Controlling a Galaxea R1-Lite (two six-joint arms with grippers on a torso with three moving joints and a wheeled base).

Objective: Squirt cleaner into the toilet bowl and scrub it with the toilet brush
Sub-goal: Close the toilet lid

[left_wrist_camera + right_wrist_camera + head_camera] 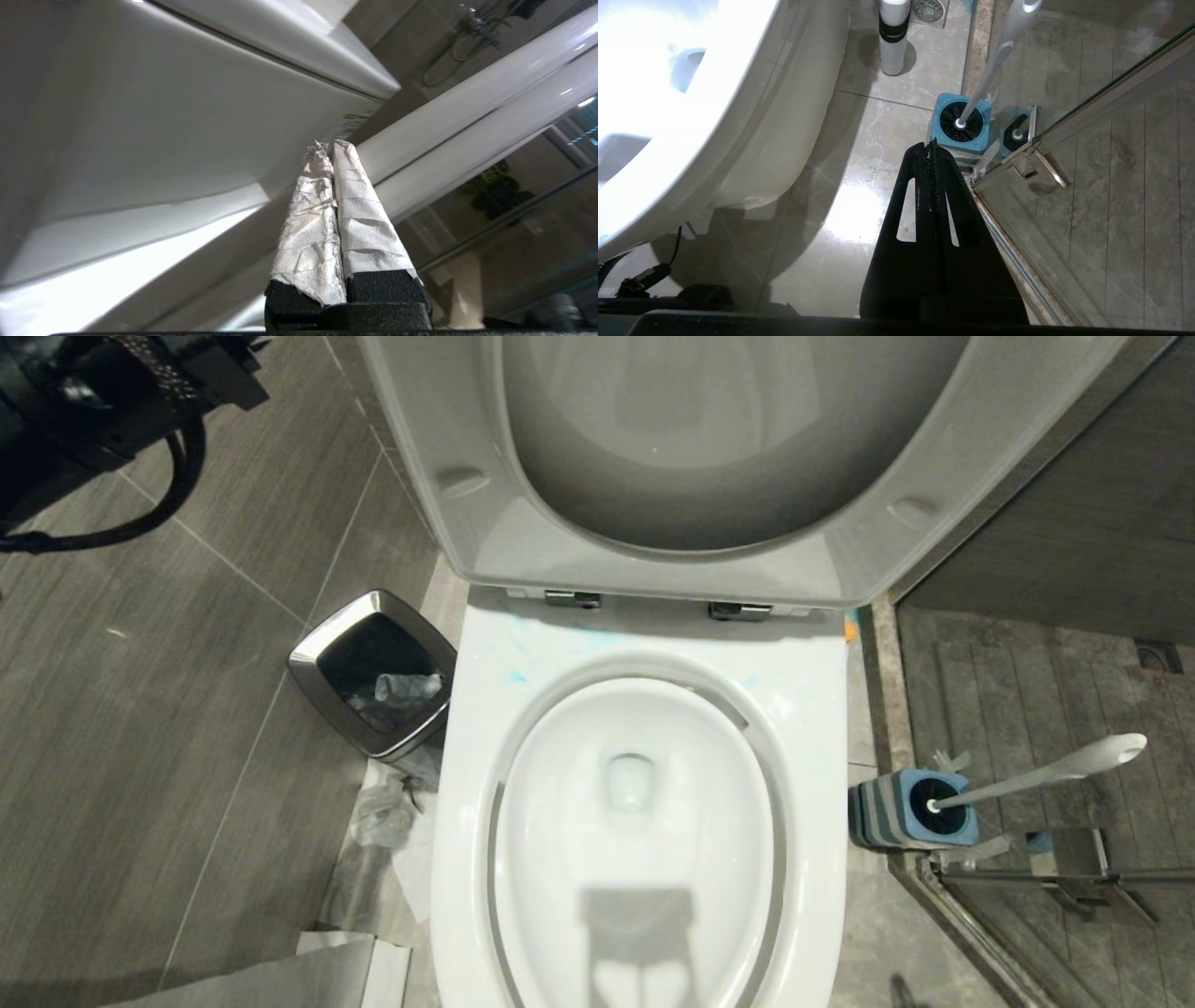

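The toilet bowl (462,859) stands open below me, its white seat (467,504) raised. Thin teal smears of cleaner (516,676) mark the rim near the hinges. The toilet brush (1036,777) leans in its blue-and-grey holder (896,812) on the floor to the bowl's right. My right gripper (930,145) hangs shut and empty over the floor, just short of that holder (962,123), with the brush handle (994,60) rising beyond it. My left gripper (331,147) has paper-wrapped fingers (359,219). It is shut on nothing, beside the white tank (187,116). The left arm (93,392) shows at the upper left.
A chrome-rimmed black trash bin (373,672) sits left of the bowl, with crumpled plastic and paper (387,817) on the floor below it. A white bottle with a black band (893,37) stands near a floor drain (929,9). A glass shower door (1111,93) closes off the right.
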